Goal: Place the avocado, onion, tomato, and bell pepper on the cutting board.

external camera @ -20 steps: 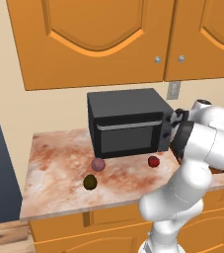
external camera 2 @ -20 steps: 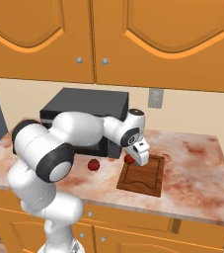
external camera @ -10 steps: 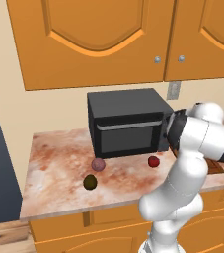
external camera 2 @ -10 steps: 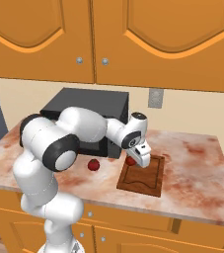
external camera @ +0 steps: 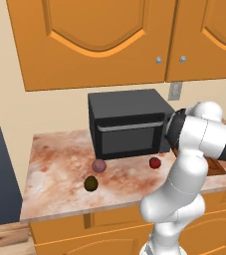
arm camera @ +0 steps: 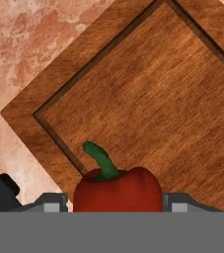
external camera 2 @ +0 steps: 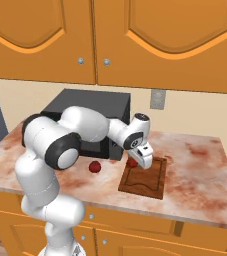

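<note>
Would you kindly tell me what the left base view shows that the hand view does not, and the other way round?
Left base view: the onion and avocado lying apart on the counter, a small red item near the microwave, and the cabinets.

Hand view: the red bell pepper with its green stem, sitting between the jaws at the board's corner.

Both: the cutting board and the mottled counter.

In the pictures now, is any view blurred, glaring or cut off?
Hand view: sharp wood grain on the cutting board, but the bell pepper is cut off at the bottom. Left base view: even, flat light and no glare; the arm hides most of the board. Right base view: clear, with soft shadows under the cabinets.
</note>
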{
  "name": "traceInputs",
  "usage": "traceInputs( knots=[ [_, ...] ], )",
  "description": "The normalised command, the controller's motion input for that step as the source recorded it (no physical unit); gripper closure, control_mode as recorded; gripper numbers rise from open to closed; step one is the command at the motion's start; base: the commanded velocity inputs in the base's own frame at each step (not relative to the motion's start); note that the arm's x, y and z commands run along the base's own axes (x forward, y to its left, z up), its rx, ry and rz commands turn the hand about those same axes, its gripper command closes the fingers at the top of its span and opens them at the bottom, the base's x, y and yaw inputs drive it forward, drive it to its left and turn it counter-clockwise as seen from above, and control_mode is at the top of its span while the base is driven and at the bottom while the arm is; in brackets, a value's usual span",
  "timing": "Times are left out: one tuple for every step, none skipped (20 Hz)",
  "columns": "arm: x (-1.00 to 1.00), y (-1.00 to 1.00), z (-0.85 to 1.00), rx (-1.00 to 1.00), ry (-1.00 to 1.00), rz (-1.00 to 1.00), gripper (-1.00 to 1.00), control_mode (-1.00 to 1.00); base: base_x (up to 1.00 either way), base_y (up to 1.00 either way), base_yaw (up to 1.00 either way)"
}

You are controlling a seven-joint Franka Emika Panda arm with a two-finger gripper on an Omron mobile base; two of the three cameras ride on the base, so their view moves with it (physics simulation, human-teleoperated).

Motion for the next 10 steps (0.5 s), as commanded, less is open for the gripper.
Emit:
traceInputs(
  knots=[
    [0.0, 0.06, 0.28, -0.02, 0.01, 0.0, -1.0, -1.0, 0.0, 0.0, 0.0],
    [0.0, 0.14, 0.3, -0.04, 0.04, 0.0, -1.0, -1.0, 0.0, 0.0, 0.0],
    [0.0, 0.29, 0.28, -0.08, 0.06, 0.0, -1.0, -1.0, 0.0, 0.0, 0.0],
    [0.0, 0.2, 0.32, -0.07, 0.06, 0.0, -1.0, -1.0, 0.0, 0.0, 0.0],
    [0.0, 0.21, 0.4, -0.06, 0.06, 0.0, -1.0, -1.0, 0.0, 0.0, 0.0],
    [0.0, 0.37, 0.42, -0.09, 0.09, 0.0, -1.0, -1.0, 0.0, 0.0, 0.0],
    [0.0, 0.28, 0.43, -0.08, 0.07, 0.0, -1.0, -1.0, 0.0, 0.0, 0.0],
    [0.0, 0.25, 0.43, -0.06, 0.04, 0.0, -1.0, -1.0, 0.0, 0.0, 0.0],
    [-0.01, 0.45, 0.41, -0.08, 0.05, 0.0, -1.0, -1.0, 0.0, 0.0, 0.0],
    [-0.06, 0.47, 0.38, -0.08, 0.05, 0.0, -1.0, -1.0, 0.0, 0.0, 0.0]
  ],
)
